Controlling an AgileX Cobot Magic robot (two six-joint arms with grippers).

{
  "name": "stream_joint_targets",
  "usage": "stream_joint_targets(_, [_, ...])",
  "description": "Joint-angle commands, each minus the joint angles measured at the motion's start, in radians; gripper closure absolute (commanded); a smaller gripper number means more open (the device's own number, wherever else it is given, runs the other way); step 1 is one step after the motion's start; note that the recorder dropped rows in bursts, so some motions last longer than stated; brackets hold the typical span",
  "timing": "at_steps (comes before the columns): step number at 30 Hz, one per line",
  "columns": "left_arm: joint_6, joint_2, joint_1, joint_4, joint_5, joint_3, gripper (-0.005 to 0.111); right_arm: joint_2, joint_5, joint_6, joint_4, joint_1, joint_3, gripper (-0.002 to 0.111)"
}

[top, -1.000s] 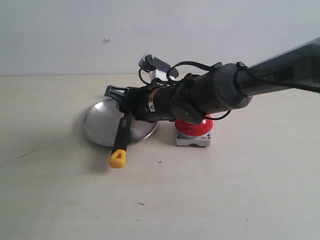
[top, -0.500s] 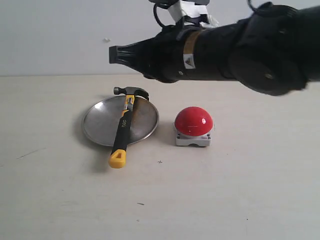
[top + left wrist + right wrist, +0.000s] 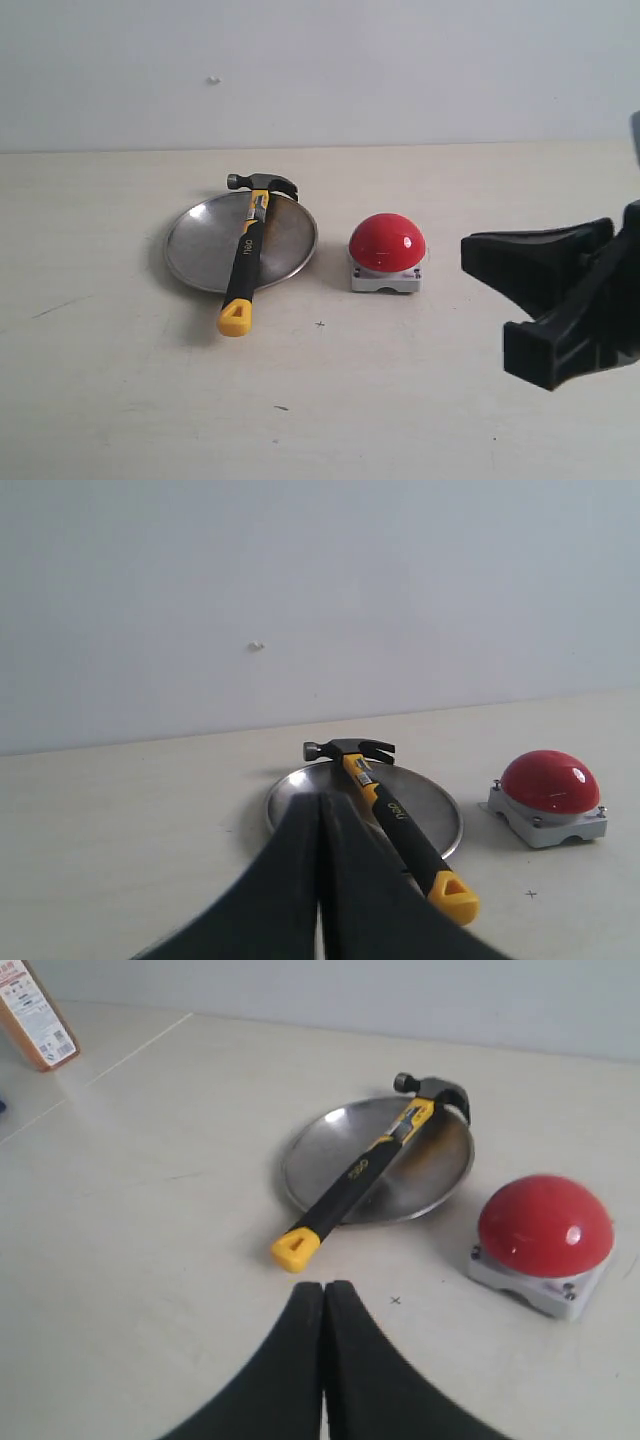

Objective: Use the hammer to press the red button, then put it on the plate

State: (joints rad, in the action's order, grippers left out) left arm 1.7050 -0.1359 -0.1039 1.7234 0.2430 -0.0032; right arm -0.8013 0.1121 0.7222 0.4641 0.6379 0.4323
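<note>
The hammer (image 3: 243, 262) lies free across the plate (image 3: 200, 245). Its dark head rests at the far rim and its yellow butt sits on the table past the near rim. The red button (image 3: 387, 243) stands on its grey base to the right of the plate. My right gripper (image 3: 468, 255) hangs at the right edge, away from the button, shut and empty. In the right wrist view, its tip (image 3: 324, 1285) points toward the hammer (image 3: 355, 1175), plate (image 3: 420, 1175) and button (image 3: 545, 1225). My left gripper (image 3: 320, 798) is shut and empty, short of the plate (image 3: 440, 810), hammer (image 3: 395, 815) and button (image 3: 550, 780).
A pale wall runs along the back of the cream table. An orange and white carton (image 3: 30, 1015) stands far off at one corner. A small black cross mark (image 3: 319, 324) is on the table in front of the plate and button.
The right arm, which was down over the hammer and plate, rose and drew back to the right edge. The hammer stays across the plate.
</note>
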Motion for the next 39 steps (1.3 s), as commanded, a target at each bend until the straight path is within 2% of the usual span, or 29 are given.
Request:
stream_joint_targets(1, [0.001, 0.008, 0.003, -0.004, -0.002, 0.003, 0.107, 0.090, 0.016, -0.051, 0.062, 0.001, -0.006, 0.108])
stream_joint_targets(5, [0.001, 0.008, 0.003, -0.004, -0.002, 0.003, 0.107, 0.148, 0.018, -0.063, 0.071, -0.005, -0.006, 0.108])
stream_joint_targets(9, [0.001, 0.008, 0.003, -0.004, -0.005, 0.003, 0.107, 0.275, 0.100, -0.113, 0.061, -0.204, -0.080, 0.108])
stream_joint_targets(15, [0.001, 0.008, 0.003, -0.004, -0.005, 0.003, 0.107, 0.447, 0.098, -0.113, 0.064, -0.554, -0.251, 0.108])
stream_joint_targets(20, [0.001, 0.008, 0.003, -0.004, -0.005, 0.003, 0.107, 0.615, 0.098, -0.113, 0.069, -0.718, -0.339, 0.108])
stream_joint_targets(24, [0.001, 0.008, 0.003, -0.004, -0.005, 0.003, 0.107, 0.700, 0.129, -0.119, 0.069, -0.754, -0.357, 0.108])
stream_joint_targets(39, [0.001, 0.008, 0.003, -0.004, -0.005, 0.003, 0.107, 0.801, 0.318, -0.119, 0.090, -0.754, -0.357, 0.108])
